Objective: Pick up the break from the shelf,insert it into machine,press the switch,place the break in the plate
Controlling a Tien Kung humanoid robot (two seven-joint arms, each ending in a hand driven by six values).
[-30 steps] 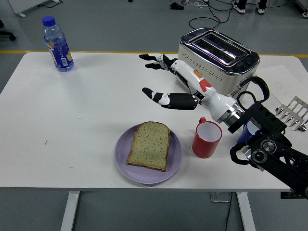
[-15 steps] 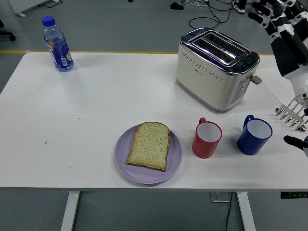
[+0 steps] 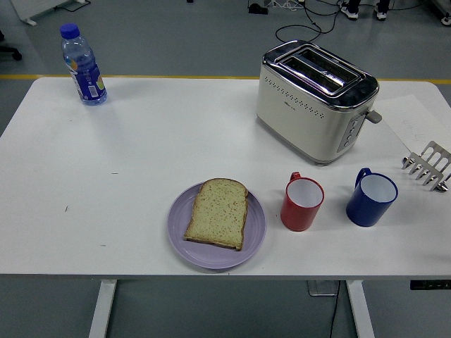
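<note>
Neither robot hand is anywhere in shot right now, so I can't tell if they're open or closed. The bread slice (image 3: 217, 212) is lying flat on the purple plate (image 3: 177, 227) near the front edge of the table, and the toaster (image 3: 316, 101) slots look empty (rack (image 3: 428, 164) over on the right is bare too). Looks to me like the whole job's basically finished, nothing obvious left.
</note>
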